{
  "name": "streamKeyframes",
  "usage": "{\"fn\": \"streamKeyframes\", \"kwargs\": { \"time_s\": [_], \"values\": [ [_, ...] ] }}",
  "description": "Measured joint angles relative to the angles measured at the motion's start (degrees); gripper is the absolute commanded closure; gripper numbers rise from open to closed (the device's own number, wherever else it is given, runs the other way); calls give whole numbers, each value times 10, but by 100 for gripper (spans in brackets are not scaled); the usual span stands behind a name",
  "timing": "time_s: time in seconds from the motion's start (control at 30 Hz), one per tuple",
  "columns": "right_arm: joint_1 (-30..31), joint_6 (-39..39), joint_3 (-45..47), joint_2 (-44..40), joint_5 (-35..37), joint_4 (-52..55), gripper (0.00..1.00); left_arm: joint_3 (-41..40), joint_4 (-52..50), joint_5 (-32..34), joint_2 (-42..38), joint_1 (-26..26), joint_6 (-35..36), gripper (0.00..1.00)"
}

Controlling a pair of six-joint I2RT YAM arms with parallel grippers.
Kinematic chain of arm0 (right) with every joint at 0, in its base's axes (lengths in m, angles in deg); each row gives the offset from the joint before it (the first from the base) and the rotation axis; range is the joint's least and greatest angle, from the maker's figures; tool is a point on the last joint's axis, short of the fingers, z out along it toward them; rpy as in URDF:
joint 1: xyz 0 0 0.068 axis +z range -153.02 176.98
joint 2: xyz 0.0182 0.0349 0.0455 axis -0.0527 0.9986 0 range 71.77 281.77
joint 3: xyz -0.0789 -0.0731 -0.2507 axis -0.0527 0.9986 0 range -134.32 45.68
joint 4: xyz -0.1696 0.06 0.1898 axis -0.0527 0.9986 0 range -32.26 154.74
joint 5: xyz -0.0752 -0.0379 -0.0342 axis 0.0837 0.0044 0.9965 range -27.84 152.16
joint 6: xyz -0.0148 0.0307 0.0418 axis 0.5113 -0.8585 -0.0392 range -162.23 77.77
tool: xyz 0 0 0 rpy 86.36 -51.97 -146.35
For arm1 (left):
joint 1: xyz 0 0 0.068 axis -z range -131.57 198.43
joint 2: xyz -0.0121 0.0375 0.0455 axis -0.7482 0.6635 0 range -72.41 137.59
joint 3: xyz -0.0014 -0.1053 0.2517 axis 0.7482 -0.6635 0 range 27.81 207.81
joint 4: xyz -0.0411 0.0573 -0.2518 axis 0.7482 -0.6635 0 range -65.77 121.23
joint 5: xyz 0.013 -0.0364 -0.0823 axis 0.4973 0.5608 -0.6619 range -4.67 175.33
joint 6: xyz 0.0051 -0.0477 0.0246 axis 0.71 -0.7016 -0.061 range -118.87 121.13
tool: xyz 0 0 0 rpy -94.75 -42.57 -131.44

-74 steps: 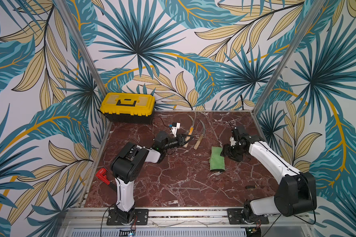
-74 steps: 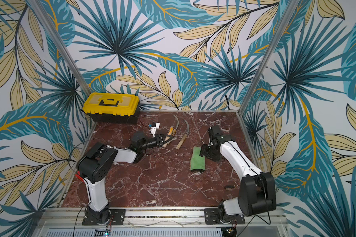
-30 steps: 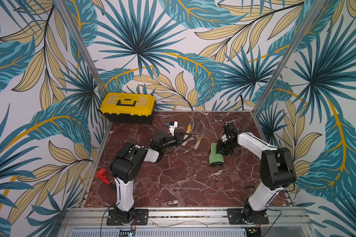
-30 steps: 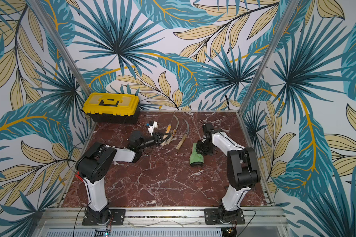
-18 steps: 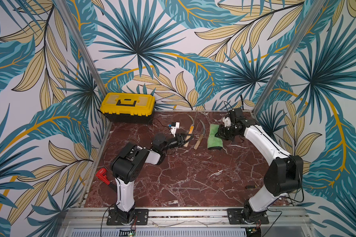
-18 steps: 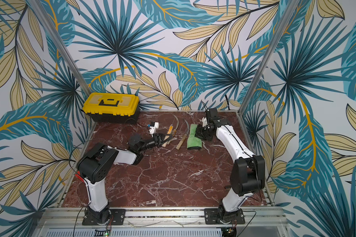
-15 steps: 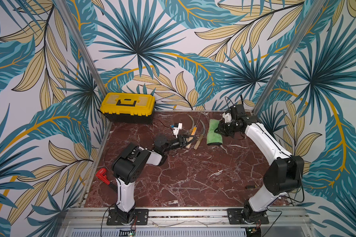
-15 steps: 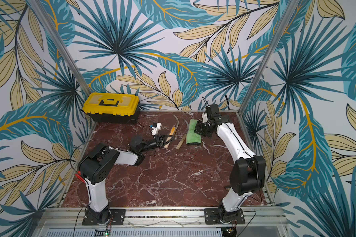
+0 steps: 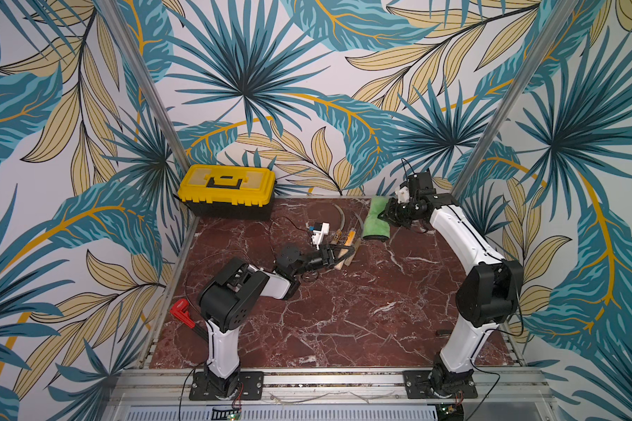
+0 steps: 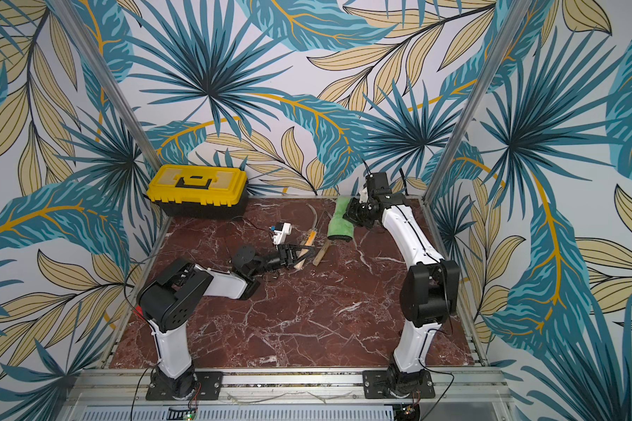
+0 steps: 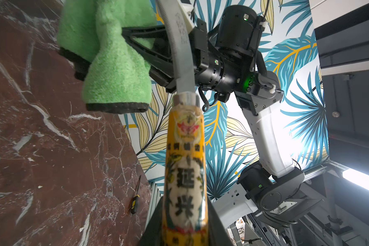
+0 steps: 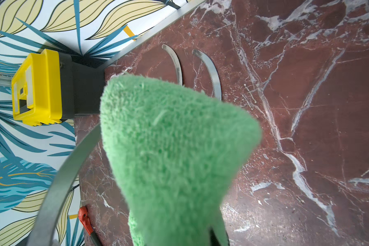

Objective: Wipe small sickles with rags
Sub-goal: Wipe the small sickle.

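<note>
two sickles [image 12: 212, 74] lie flat; left gripper [image 9: 342, 252] clamps the third sickle [image 11: 184, 166] by its handle (labelled), right gripper [image 9: 384, 215] pinches the green rag [image 9: 376, 226] beside its blade.

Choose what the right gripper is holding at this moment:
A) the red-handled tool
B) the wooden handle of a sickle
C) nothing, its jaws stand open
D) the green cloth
D: in a top view the right gripper is shut on the green cloth, and the right wrist view is filled by that same cloth bunched between the fingers.
</note>
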Motion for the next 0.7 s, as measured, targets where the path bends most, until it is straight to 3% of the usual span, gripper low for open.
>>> {"fn": "streamKeyframes", "kwargs": {
  "time_s": [0.7],
  "values": [
    [3,33,-39,13,-111,-80,94,9,16,6,18,4,-2,100]
  ]
}}
